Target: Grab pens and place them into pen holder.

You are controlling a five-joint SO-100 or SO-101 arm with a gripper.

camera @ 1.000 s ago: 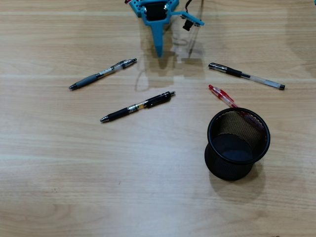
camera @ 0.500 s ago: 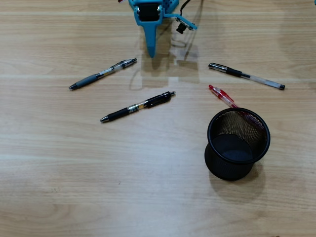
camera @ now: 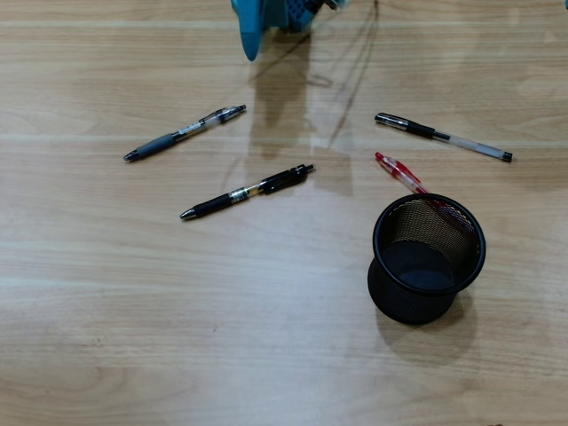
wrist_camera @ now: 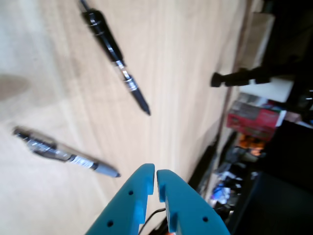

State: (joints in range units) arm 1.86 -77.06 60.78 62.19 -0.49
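Teal gripper point(wrist_camera: 156, 172), black mesh pen holder point(camera: 427, 256), red pen point(camera: 399, 172), seemingly grey pen point(camera: 184, 132)

Your arm shows only a little in the overhead view: a blue part of the gripper point(camera: 253, 35) comes in at the top edge, and its pointed tip is directed down in the picture. The rest of the arm is cut off by the edge, so you cannot see its pose there. In the wrist view the gripper point(wrist_camera: 156, 172) rises from the bottom edge, and its two blue fingers point(wrist_camera: 134, 196) stand side by side and point up in the picture. Only a thin dark line parts them at the tips, so the jaws are closed, and nothing is held between them.
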